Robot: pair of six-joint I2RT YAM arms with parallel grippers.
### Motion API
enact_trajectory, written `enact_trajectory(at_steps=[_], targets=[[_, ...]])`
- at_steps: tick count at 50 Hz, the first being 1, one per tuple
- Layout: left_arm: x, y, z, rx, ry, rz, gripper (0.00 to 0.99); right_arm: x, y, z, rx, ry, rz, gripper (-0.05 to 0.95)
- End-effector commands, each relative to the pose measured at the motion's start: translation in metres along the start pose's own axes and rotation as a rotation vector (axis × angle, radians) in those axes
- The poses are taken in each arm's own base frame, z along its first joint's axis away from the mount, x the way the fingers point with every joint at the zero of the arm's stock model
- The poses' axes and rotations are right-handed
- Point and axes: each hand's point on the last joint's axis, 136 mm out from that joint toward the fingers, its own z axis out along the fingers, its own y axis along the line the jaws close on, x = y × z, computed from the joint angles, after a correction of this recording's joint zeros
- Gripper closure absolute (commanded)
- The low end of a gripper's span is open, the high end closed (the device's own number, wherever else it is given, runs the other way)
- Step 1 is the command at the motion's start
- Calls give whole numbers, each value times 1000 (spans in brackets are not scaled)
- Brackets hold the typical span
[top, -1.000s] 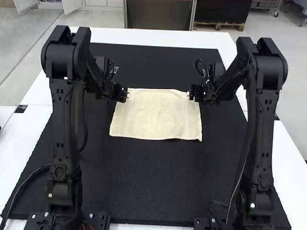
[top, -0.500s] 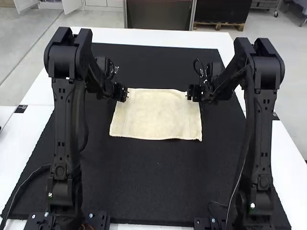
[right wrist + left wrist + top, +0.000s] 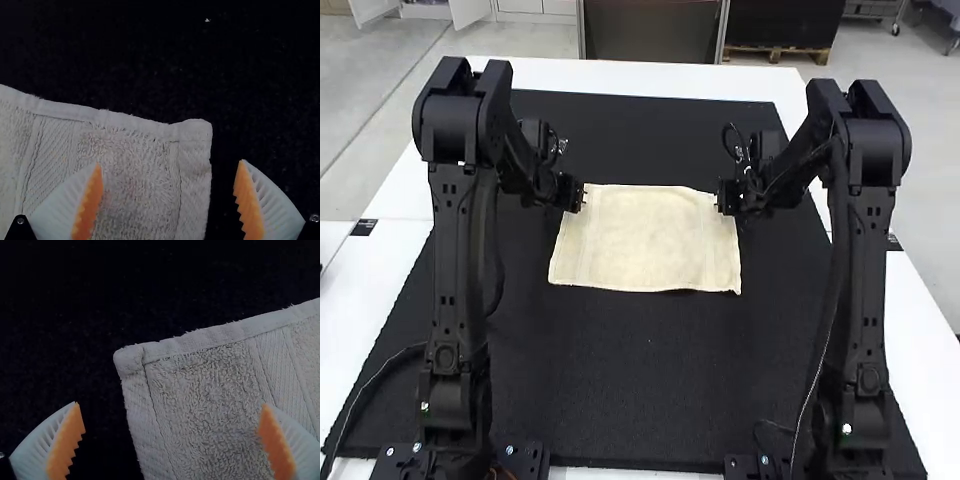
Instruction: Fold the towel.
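Towel, spread at upper centre of the frame, apparently longest from left to right, its upper-left corner nearest the open left end effector (image 3: 170,404) and its upper-right corner nearest the right end effector (image 3: 171,162), likewise open, the towel's (image 3: 645,240) side edges running between their fingertips.

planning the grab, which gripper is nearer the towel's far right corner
Right. The right gripper is open at that corner; the left gripper is across the towel, at its far left corner.

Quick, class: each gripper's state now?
Left gripper, white ribbed fingers, orange pads: open, empty, over a corner of the cream rectangular terry towel.
Right gripper, same fingers: open, empty.
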Motion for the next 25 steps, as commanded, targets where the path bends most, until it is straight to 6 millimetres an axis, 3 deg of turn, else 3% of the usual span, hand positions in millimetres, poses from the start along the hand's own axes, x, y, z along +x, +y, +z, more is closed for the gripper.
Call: enact_trajectory(at_steps=[1, 4, 10, 12, 15, 18, 20, 25], targets=[[-3, 2, 3, 10, -10, 10, 184, 13, 10, 9, -24, 34, -31, 297], [-3, 2, 3, 10, -10, 10, 192, 14, 9, 9, -23, 36, -30, 328], [-1, 0, 5, 19, -8, 6, 539, 17, 15, 12, -57, 43, -22, 644], [2, 1, 6, 22, -5, 1, 636, 19, 18, 13, -79, 54, -18, 667], [5, 2, 7, 25, 1, -3, 692, 23, 24, 14, -112, 71, -5, 670], [6, 1, 7, 34, 1, -3, 700, 26, 27, 15, -131, 84, 2, 792], [6, 1, 7, 33, -3, 0, 797, 25, 30, 14, -154, 83, 23, 903], [4, 1, 6, 31, -15, 4, 969, 28, 30, 13, -167, 96, 39, 920]])
